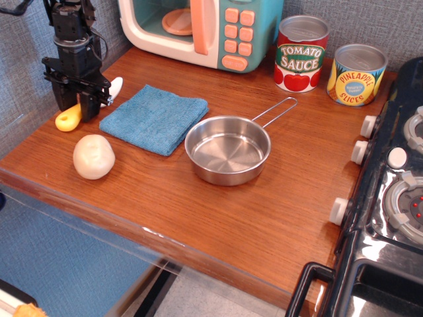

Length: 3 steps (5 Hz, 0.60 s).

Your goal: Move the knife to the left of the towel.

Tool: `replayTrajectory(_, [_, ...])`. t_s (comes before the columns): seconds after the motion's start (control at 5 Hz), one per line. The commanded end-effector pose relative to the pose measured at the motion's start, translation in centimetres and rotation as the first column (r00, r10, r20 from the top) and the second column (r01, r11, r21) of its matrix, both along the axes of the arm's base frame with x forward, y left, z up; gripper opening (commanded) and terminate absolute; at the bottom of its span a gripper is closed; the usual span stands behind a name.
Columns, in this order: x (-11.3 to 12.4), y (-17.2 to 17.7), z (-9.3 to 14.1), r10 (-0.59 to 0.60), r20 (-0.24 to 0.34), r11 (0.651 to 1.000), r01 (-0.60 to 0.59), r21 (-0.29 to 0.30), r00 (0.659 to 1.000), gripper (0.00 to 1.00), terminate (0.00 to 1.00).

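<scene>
Wooden counter (pixel 218 198), knife (pixel 84 106) left of towel (pixel 154 117), yellow handle near-left, claw (pixel 80 104) seemingly open around it.

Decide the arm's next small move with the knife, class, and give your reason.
Probably lift the pincer clear: the knife already lies low at the table, left of the towel, with the pincer apparently open around it.

Wooden counter (pixel 277 218): towel (pixel 155 117), pan (pixel 228 149), potato (pixel 93 156), cans (pixel 301 53).

Knife (pixel 73 114) left of towel (pixel 155 117), pan (pixel 228 149) right.
</scene>
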<state>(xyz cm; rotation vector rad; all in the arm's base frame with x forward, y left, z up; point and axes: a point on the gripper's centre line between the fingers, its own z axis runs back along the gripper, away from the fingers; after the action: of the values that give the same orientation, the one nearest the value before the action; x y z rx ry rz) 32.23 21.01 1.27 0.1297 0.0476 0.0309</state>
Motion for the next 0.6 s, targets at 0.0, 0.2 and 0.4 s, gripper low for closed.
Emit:
replayTrajectory(0.0, [-0.1, -0.7, 6.1, 0.000, 0.151, 0.999, -0.007, 0.044, 0.989, 1.00, 0.00])
replayTrajectory(0.2, [-0.3, -2.6, 10.3, 0.039, 0.248, 0.999, -0.038, -0.006, 0.968, 1.00, 0.00])
replayTrajectory(0.4, [-0.3, -5.4, 10.7, 0.071, 0.243, 0.994, -0.047, -0.102, 0.967, 1.00, 0.00])
